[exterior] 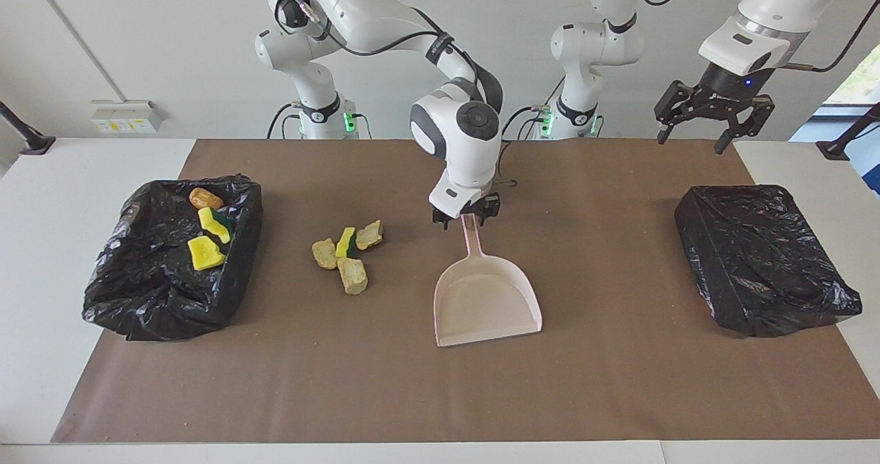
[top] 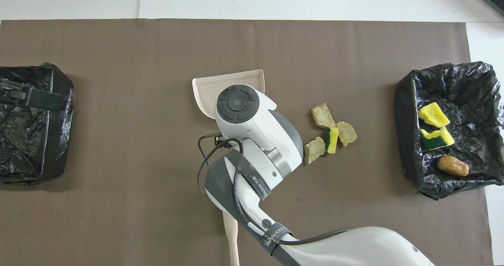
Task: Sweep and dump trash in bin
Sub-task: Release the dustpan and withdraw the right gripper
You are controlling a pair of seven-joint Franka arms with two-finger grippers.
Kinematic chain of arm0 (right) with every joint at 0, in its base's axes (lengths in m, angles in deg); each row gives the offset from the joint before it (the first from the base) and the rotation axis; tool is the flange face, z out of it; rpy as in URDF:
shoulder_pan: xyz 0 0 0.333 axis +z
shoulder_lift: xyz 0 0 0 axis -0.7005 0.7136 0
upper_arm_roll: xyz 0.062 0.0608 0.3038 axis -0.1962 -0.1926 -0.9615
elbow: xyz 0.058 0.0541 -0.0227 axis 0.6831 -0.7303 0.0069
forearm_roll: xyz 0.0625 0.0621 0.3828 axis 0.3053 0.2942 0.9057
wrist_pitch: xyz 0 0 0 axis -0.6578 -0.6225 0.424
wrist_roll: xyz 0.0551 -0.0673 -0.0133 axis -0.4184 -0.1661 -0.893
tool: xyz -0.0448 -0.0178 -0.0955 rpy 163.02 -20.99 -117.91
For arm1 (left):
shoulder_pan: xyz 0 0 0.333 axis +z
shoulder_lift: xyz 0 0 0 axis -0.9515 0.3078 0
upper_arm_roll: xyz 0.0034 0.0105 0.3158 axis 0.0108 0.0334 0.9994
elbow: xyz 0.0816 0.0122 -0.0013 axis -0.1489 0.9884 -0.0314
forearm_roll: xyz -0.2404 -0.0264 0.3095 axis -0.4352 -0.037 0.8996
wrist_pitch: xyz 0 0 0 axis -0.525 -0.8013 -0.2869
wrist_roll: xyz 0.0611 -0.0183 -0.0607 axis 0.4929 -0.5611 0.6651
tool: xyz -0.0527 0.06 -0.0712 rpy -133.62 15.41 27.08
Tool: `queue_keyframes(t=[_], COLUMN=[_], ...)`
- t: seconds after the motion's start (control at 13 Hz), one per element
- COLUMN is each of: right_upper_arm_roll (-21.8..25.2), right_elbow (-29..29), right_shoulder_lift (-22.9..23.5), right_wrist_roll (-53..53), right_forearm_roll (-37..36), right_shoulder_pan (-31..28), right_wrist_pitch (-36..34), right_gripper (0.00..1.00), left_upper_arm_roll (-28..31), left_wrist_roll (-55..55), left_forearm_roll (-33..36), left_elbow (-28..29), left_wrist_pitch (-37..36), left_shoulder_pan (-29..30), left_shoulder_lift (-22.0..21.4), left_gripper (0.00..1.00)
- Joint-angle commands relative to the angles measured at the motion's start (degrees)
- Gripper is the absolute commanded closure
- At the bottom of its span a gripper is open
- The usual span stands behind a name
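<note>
**Mid-table: dustpan down, four scraps still on the mat**

At the mat's middle the dustpan (exterior: 485, 300) lies flat, empty, handle pointing toward the robots. Right gripper (exterior: 466, 218) sits over the handle's top end; fingers look parted, either side of the handle, no clamp on it as far as the facing view shows. From overhead the arm's wrist hides the gripper and most of the pan.

Left gripper (exterior: 694, 136) hangs high over a closed black bag (exterior: 763, 258) at the left arm's end, fingers spread, nothing in them. Waiting.

Trash, two lots:
- in the bin (exterior: 124, 292) at the right arm's end: two yellow sponge bits (exterior: 205, 252) and an orange-brown lump (exterior: 205, 197)
- loose pile (exterior: 347, 254) on the mat between bin and dustpan: three tan foam chunks and one yellow-green sponge bit, bunched and touching

A pale handle end (top: 232, 238), maybe the brush, shows at the overhead view's bottom edge; cannot tell more.

Judgement: partway. Three pieces binned, four left. Remaining: sweep the pile into the pan, lift, tip into the bin. Pan's mouth faces away from the robots, not toward the pile, so it likely needs turning or shifting first
</note>
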Motion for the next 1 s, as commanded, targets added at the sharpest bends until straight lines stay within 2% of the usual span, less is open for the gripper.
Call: queue_keyframes(t=[0.0, 0.15, 0.31, 0.46, 0.62, 0.92], right_upper_arm_roll=[-0.27, -0.27, -0.36, -0.27, -0.36, -0.36], right_elbow=[-6.52, -11.09, -18.36, -27.33, -36.82, -39.94], right_shoulder_lift=[-8.21, -13.66, -18.4, -23.33, -27.64, -27.04], right_wrist_roll=[-1.45, -3.82, -3.39, -3.21, -2.69, 0.12], right_forearm_roll=[3.05, 6.04, 9.02, 13.86, 16.94, 17.83], right_shoulder_pan=[-0.64, -0.21, 2.15, 3.75, 7.42, 14.2], right_wrist_pitch=[-2.76, -8.1, -7.79, -2.63, 5.54, 7.34], right_gripper=[0.0, 0.0, 0.0, 0.0, 0.0, 0.0], left_upper_arm_roll=[-0.43, -0.52, -0.44, -0.44, -0.52, -0.61], left_wrist_roll=[-0.55, -0.29, 0.41, 2.33, 6.02, 14.62], left_forearm_roll=[0.7, 0.7, 0.7, 0.7, 0.7, 0.7], left_elbow=[0.76, 2.07, 3.39, 4.97, 8.83, 13.05], left_wrist_pitch=[3.04, 7.16, 9.63, 12.35, 17.61, 23.42], left_shoulder_pan=[-0.44, -3.06, -5.97, -8.69, -11.24, -17.39], left_shoulder_lift=[0.11, 1.43, 2.92, 4.42, 4.51, 7.06], left_gripper=[0.0, 0.0, 0.0, 0.0, 0.0, 0.0])
